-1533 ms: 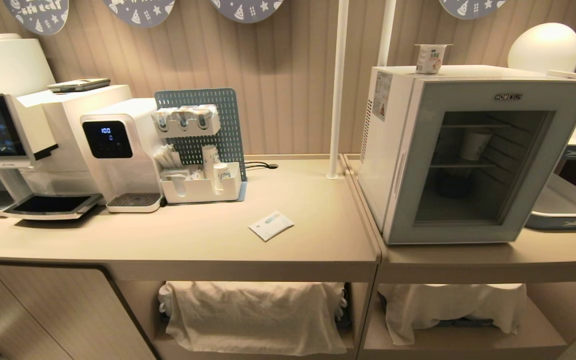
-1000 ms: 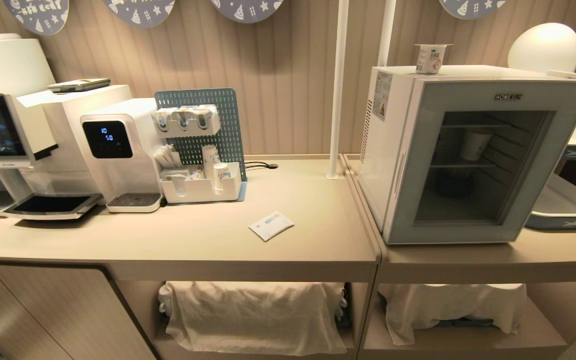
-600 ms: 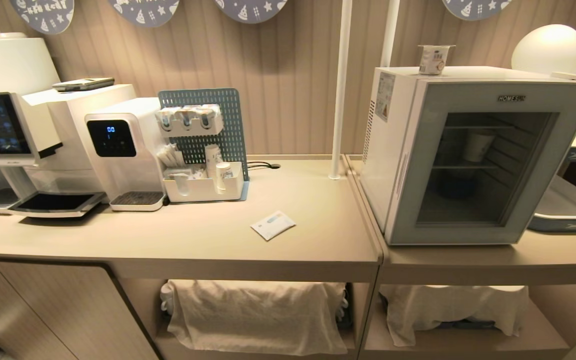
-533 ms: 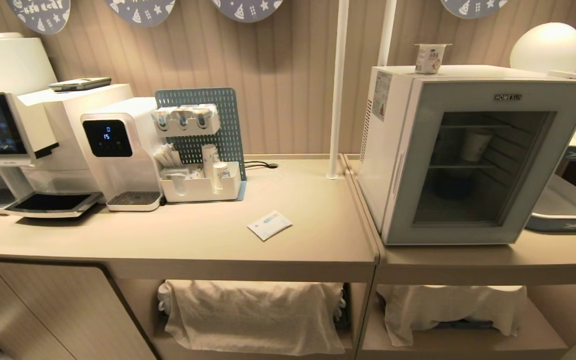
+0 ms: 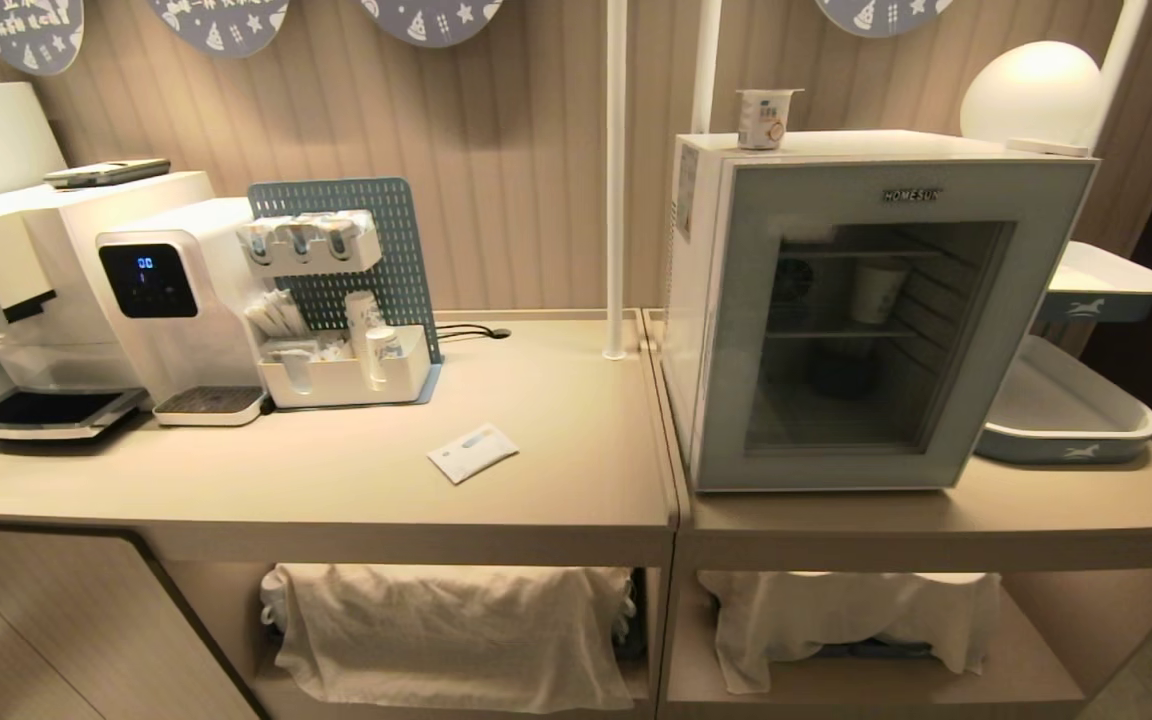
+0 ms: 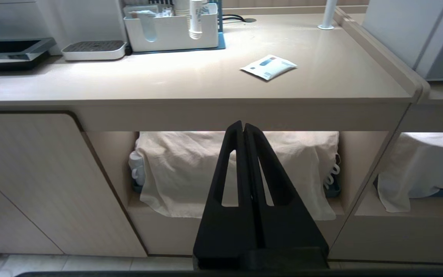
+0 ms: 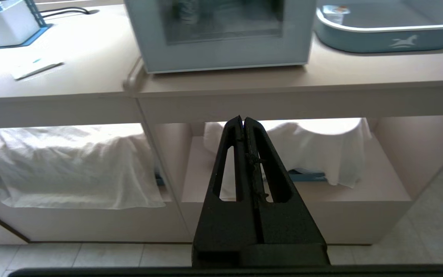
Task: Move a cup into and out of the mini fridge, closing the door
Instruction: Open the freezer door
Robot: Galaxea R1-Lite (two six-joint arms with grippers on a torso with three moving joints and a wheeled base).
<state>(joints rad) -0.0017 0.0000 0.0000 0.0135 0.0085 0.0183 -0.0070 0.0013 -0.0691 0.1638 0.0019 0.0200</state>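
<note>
White and short, the foil-lidded plastic yogurt cup (image 5: 765, 118) stands on top of the white box-shaped mini fridge (image 5: 866, 310), at about eleven o'clock on its roof in the head view; the grey-blue framed glass door (image 5: 876, 325) is shut, and neither arm shows. From the left wrist, the black left gripper (image 6: 243, 127) hangs pinched together and empty below the beige counter edge (image 6: 221, 102). From the right wrist, the black right gripper (image 7: 243, 120) is likewise closed and empty, the fridge at twelve o'clock. Risks: a high reach could tip the light cup; pulling the door could drag the fridge.
</note>
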